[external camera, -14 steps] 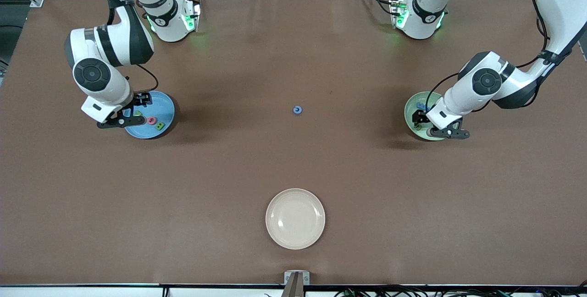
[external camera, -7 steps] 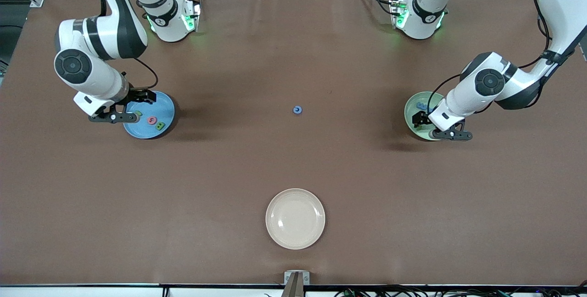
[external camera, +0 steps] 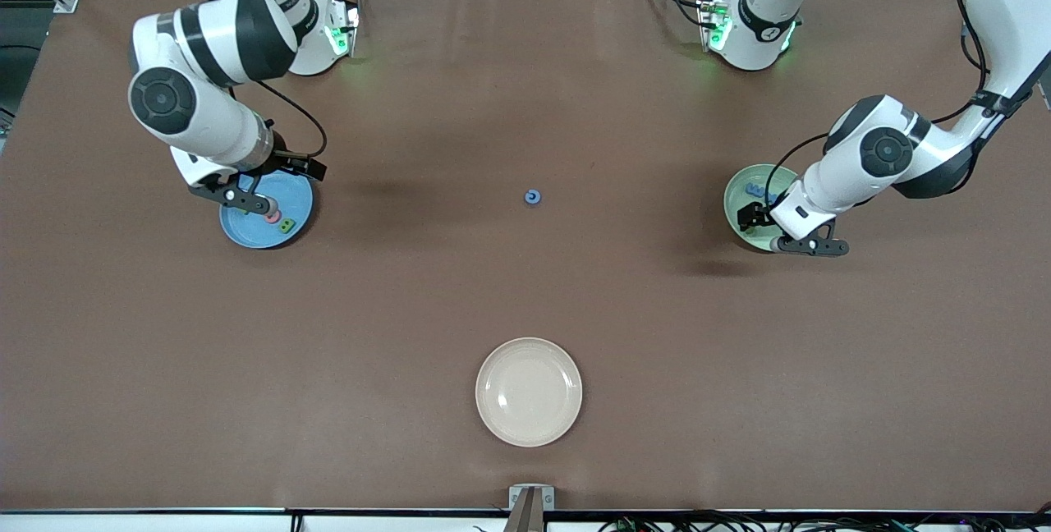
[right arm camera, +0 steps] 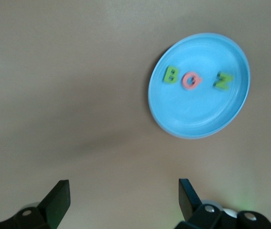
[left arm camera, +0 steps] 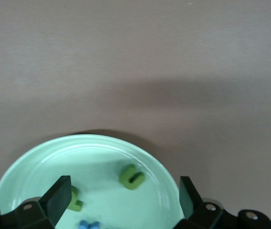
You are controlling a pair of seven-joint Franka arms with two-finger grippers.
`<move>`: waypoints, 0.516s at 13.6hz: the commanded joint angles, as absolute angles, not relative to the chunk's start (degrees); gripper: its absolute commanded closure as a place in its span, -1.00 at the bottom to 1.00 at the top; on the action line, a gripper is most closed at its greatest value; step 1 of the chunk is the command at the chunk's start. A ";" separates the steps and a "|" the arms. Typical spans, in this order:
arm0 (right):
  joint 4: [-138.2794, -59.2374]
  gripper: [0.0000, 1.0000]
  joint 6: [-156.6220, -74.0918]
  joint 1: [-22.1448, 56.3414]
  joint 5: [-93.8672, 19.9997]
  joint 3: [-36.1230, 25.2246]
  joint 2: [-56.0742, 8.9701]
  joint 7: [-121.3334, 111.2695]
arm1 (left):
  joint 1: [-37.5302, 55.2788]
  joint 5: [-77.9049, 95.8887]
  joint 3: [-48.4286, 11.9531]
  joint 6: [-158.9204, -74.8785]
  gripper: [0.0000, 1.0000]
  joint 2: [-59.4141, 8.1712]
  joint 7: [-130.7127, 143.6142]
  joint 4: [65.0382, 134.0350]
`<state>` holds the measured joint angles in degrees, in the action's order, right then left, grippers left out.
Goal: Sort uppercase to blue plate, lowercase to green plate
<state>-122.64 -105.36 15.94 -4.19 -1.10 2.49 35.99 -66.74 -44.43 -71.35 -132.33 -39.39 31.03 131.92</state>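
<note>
The blue plate holds a green B, a pink-red Q and a green N. My right gripper hangs open and empty high over the plate. A blue G lies alone mid-table. On the green plate lie a green u-like letter, a green p and a blue letter cut off by the view's edge. My left gripper is open just over this plate, holding nothing.
A cream plate with nothing on it sits near the table's front edge, nearer to the camera than the blue G. The two plates sit at the two ends of the brown table, each below its own arm.
The right arm has risen above the blue plate and swung toward the middle of the table. The left gripper has lifted a little over the green plate. No letter has moved.
</note>
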 commanded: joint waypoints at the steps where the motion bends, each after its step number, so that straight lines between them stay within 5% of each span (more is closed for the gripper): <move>1: -118.75 -1.00 -102.57 15.64 -11.06 -1.41 3.08 46.72 | -65.83 -30.03 -71.37 -132.63 -0.99 -26.50 19.38 132.10; 7: -110.75 -1.00 -99.15 11.88 -10.20 -1.58 0.98 55.42 | -66.27 -0.30 -70.58 -132.19 -0.99 -5.92 -5.94 133.59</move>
<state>-113.32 -101.54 15.19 -9.98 -1.52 2.62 59.07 -66.31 -6.99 -71.39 -132.28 -15.44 0.19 131.70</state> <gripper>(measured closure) 0.000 0.004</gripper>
